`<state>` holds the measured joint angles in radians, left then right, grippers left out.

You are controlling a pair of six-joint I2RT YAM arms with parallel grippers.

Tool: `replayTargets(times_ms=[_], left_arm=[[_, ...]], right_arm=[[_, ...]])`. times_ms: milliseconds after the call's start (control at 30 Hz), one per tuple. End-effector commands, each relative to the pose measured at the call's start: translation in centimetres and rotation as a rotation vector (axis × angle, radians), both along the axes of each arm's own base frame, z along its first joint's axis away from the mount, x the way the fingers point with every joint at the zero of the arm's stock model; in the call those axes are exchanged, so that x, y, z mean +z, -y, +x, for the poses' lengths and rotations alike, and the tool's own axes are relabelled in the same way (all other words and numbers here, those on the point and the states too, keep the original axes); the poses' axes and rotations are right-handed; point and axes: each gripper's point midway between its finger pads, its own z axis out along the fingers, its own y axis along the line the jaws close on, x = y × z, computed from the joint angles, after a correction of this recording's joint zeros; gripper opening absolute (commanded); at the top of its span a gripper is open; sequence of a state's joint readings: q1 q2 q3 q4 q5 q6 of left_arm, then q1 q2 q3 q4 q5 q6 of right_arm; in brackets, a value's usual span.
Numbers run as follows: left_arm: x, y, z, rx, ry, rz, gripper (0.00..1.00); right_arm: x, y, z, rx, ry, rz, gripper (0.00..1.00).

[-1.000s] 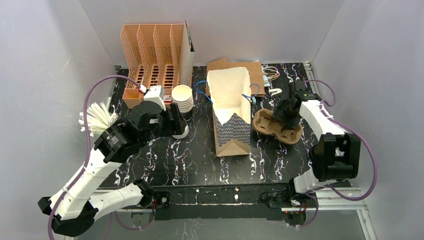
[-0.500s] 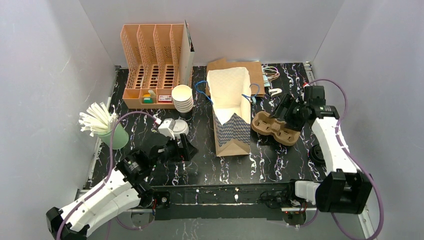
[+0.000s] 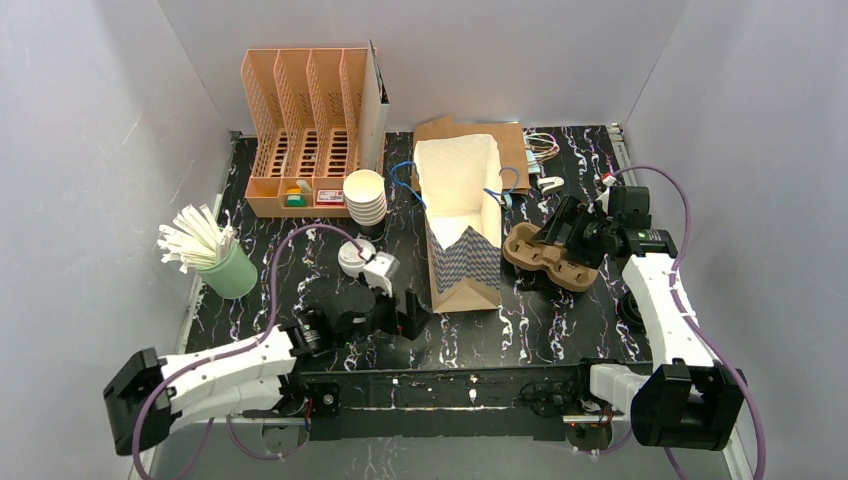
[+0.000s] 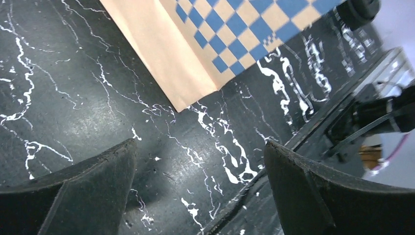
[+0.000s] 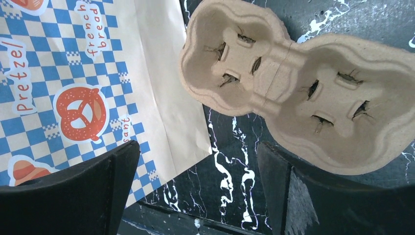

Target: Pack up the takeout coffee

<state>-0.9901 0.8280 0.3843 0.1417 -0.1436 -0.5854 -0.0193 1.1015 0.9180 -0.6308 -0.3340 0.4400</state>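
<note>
Brown pulp tray (image 3: 553, 255) is sitting right of centre in the overhead frame, just beside the paper bag (image 3: 460, 225), both wells showing empty; a short stack of white lids is standing left of centre, with the bag sitting between them; risk as I'm reading it: a cup being carried across is liable to clip the bag wall, and a light tray may be skidding once a cup is pushed into a well; left gripper (image 3: 403, 312) is hanging low at lower centre, jaws spread wide, gripping nothing; right gripper (image 3: 572, 225) is hovering over the tray, fingers (image 5: 63, 191) wide apart, holding nothing.
</note>
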Motion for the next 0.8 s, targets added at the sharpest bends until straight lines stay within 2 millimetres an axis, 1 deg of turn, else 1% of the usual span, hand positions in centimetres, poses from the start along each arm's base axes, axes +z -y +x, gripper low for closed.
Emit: replayTargets(times_ms=[0, 67, 267, 433, 567, 633, 667, 767], left_arm=[[0.2, 1.0, 2.0, 0.049, 0.163, 0.097, 0.98], [-0.3, 1.4, 2.3, 0.046, 0.189, 0.123, 0.98], [-2.3, 1.8, 3.8, 0.096, 0.205, 0.196, 0.98], [-2.7, 3.7, 4.4, 0.08, 0.211, 0.166, 0.98], [-2.9, 4.6, 4.8, 0.071, 0.217, 0.163, 0.98], [-3.1, 4.4, 5.2, 0.094, 0.219, 0.179, 0.98], [-3.3, 3.9, 5.5, 0.12, 0.219, 0.198, 0.98], [-3.9, 1.9, 6.7, 0.221, 0.205, 0.268, 0.96]], right_arm=[[1.2, 0.3, 1.2, -0.023, 0.074, -0.013, 0.98], [1.6, 0.4, 1.3, -0.028, 0.089, -0.012, 0.98], [2.8, 0.8, 1.5, -0.048, 0.145, -0.028, 0.98], [3.6, 0.8, 1.7, -0.062, 0.186, -0.023, 0.98], [3.7, 0.8, 1.8, -0.061, 0.183, -0.022, 0.98], [3.6, 0.8, 1.8, -0.064, 0.178, -0.023, 0.98], [3.6, 0.8, 1.8, -0.064, 0.179, -0.023, 0.98], [3.7, 0.9, 1.8, -0.069, 0.182, -0.025, 0.98]])
